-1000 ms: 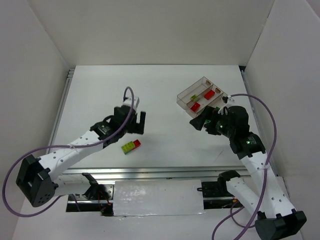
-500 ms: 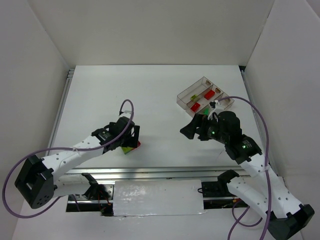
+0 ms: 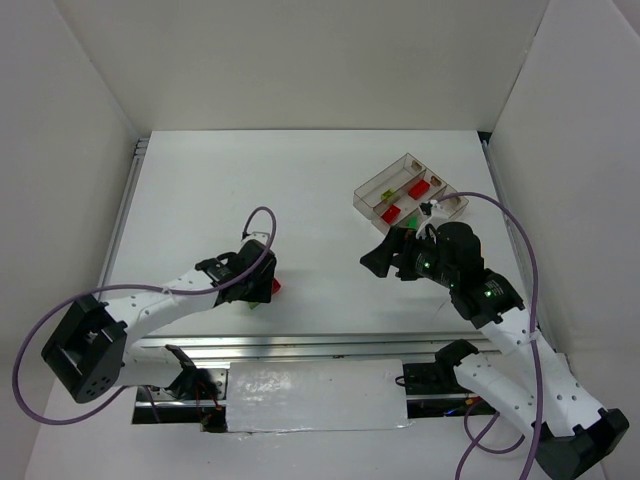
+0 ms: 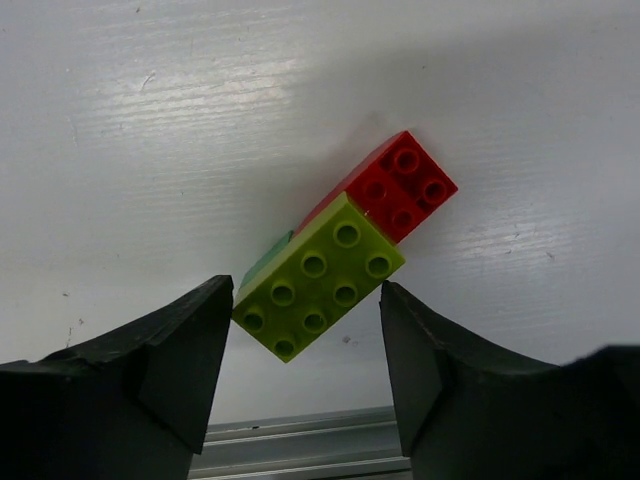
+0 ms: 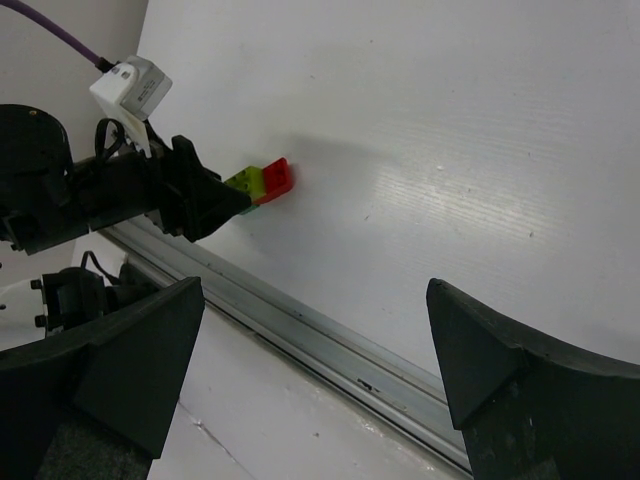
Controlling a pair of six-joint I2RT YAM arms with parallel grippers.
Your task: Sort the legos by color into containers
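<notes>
A cluster of legos lies near the table's front edge: a yellow-green brick (image 4: 318, 277) and a red brick (image 4: 405, 187) end to end, with a green piece (image 4: 262, 265) under them. My left gripper (image 4: 307, 290) is down over it, and both fingertips touch the yellow-green brick's corners. From above, only the red end (image 3: 274, 288) and a bit of green show beside the left gripper (image 3: 262, 284). My right gripper (image 3: 376, 262) hangs open and empty above the table, in front of the containers (image 3: 372, 188). Red legos (image 3: 390, 212) and a green one (image 3: 387, 194) lie inside them.
A metal rail (image 3: 300, 345) runs along the table's near edge, just in front of the left gripper. White walls enclose the table at the left, back and right. The right wrist view shows the cluster (image 5: 262, 182) and the left gripper (image 5: 200, 200) from the side.
The left gripper came down over the lego cluster and its jaws narrowed onto the yellow-green brick. The right arm swung left away from the containers, then held still.
</notes>
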